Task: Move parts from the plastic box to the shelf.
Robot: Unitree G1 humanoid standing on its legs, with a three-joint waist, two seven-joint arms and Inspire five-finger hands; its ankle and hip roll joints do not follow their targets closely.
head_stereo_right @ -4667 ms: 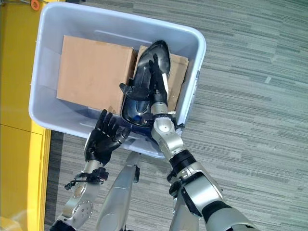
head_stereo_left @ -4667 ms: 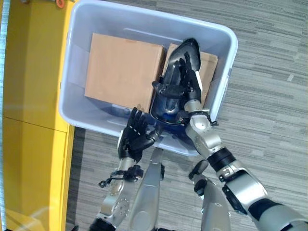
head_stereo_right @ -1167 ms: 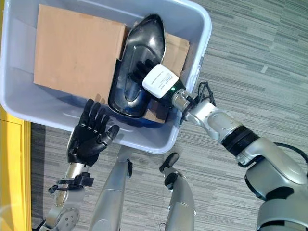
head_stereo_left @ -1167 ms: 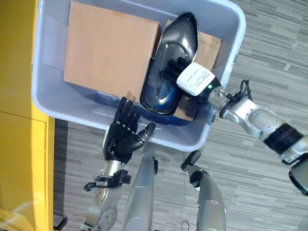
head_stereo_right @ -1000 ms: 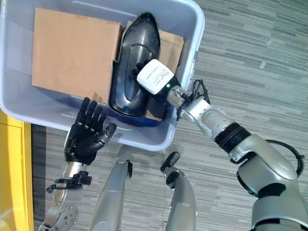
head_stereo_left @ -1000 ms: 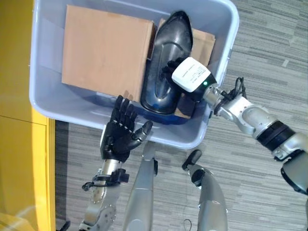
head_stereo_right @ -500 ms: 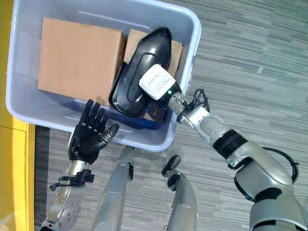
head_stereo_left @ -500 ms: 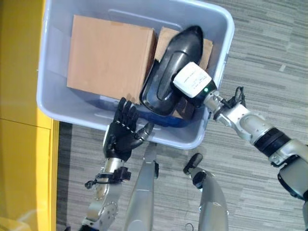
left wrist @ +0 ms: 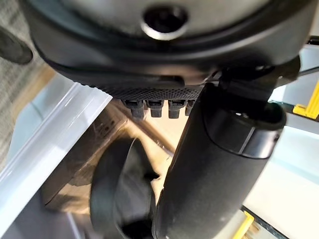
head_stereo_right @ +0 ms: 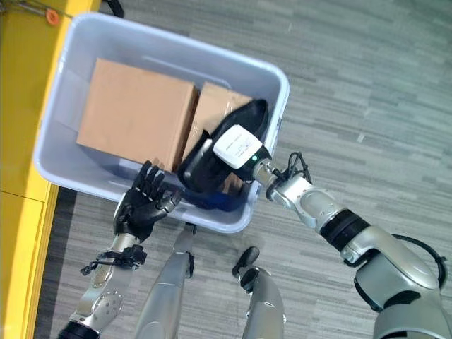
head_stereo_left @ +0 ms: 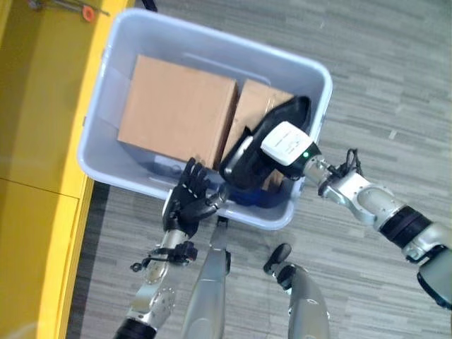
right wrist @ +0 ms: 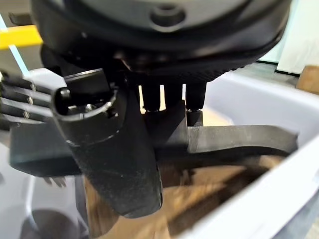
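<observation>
Since half a second ago the black part (head_stereo_left: 265, 145) has tipped up: its near end now rides higher against the box's near wall and its pointed end angles toward the far right corner, with your right hand (head_stereo_left: 277, 157) still on it. Your right hand's fingers curl over the part's edge, thumb on the other side in the right wrist view, so it is clamped on the part, which is still inside the box (head_stereo_left: 314, 78) and leaning on the smaller carton (head_stereo_left: 256, 106). Your left hand (head_stereo_left: 189, 201) hovers with fingers spread and straight at the box's near rim, holding nothing. The part looks like a moulded plastic shell, long and teardrop-shaped, glossy and smooth, hollow on one side with a thin raised lip. Judge it light and stiff but slippery; a one-sided grip near the middle may let it swing or slide. The lip is the best purchase, and your free hand could steady the broad rounded end as it clears the wall. The box is pale, translucent plastic with rounded corners and a rolled rim. The larger carton (head_stereo_left: 176, 109) beside it is matte brown cardboard, flat-faced and square-edged. The box sits on grey striped floor beside a yellow shelf (head_stereo_left: 35, 106).
</observation>
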